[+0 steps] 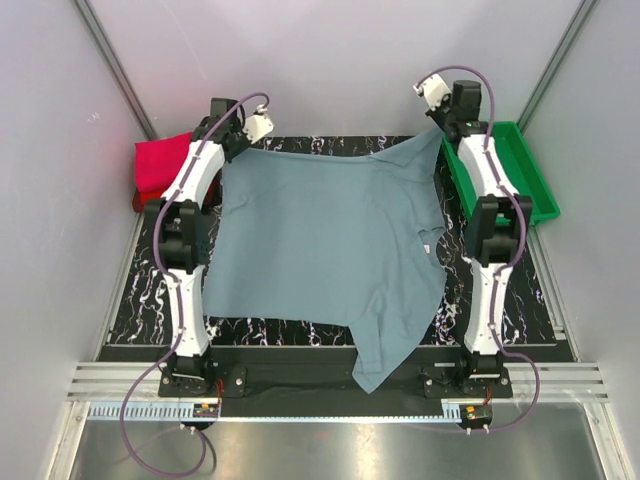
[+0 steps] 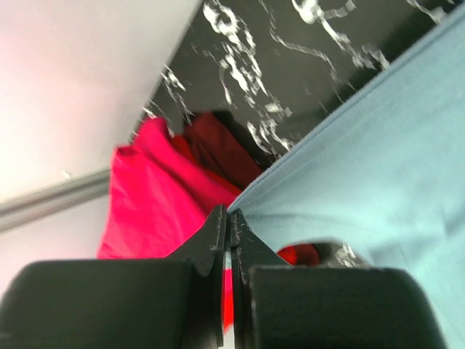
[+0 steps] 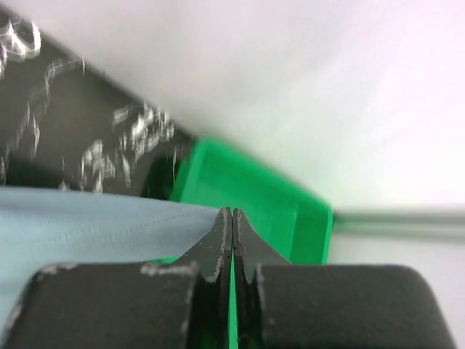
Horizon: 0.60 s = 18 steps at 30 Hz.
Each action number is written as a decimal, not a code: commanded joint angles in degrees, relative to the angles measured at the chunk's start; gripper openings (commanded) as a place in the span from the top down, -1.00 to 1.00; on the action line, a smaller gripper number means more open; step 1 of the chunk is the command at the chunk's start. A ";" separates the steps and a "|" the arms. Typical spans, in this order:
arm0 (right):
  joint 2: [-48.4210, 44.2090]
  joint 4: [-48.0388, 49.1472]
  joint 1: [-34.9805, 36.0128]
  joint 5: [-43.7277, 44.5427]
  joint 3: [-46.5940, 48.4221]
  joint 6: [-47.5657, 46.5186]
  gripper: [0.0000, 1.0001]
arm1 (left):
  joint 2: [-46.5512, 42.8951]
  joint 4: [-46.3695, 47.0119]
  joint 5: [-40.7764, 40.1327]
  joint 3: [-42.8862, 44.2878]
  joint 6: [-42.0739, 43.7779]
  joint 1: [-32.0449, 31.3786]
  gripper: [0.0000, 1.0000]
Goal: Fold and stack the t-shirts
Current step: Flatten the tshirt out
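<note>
1. Across most of the table [image 1: 250, 328], the grey-blue t-shirt [image 1: 320, 240] lay spread open. Its far edge was stretched between the two grippers, and one end spilled over the near edge.
2. At the far-left corner of the table, the left gripper [image 2: 229, 218] had its fingers pressed together on a corner of the grey-blue cloth, pinching it.
3. Toward the far-right corner, the right gripper [image 3: 232, 214] was likewise clamped on the cloth's opposite far corner, with no gap showing between its fingertips.
4. A small white neck tag [image 1: 425, 245] showed on the shirt's right side, close to the right arm.
5. In the far-left corner, just beyond the left gripper, sat a folded magenta-pink t-shirt [image 1: 165, 158] lying on a red t-shirt [image 1: 143, 200], both apart from the grey-blue one's main spread.
6. By the far-right corner stood a green tray [image 1: 530, 180], just beside the right gripper.
</note>
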 commanded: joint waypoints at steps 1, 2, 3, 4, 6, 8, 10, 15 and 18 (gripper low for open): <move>7.51 0.36 1.99 3.45 14.04 -0.69 1.00 | 1.58 7.64 -7.57 4.49 2.54 0.09 1.00; 10.75 -0.44 2.08 3.46 17.06 0.19 1.00 | 2.45 10.80 -8.37 4.57 3.33 0.18 1.00; 12.09 -1.41 2.08 3.20 21.53 1.59 1.00 | 3.77 11.79 -10.03 5.18 4.47 0.27 1.00; 13.23 -1.51 2.08 3.20 22.88 1.43 1.00 | 3.78 11.97 -10.57 6.06 4.66 0.27 1.00; 15.17 -1.07 2.87 3.37 23.77 -0.15 1.00 | 6.06 10.13 -10.84 9.56 3.96 0.62 1.00; 15.97 -1.15 3.48 2.67 23.95 -1.21 1.00 | 7.03 8.90 -10.93 10.81 2.20 0.97 1.00; 16.76 -0.98 3.92 2.49 23.33 -1.30 1.00 | 6.94 9.42 -11.80 9.76 1.41 1.15 1.00; 19.30 0.69 5.06 3.46 25.51 -0.07 1.00 | 7.56 10.57 -13.47 7.48 -0.61 1.32 1.00; 21.67 2.62 5.16 3.81 27.28 -1.29 1.00 | 8.70 10.48 -14.70 7.47 -0.96 1.24 1.00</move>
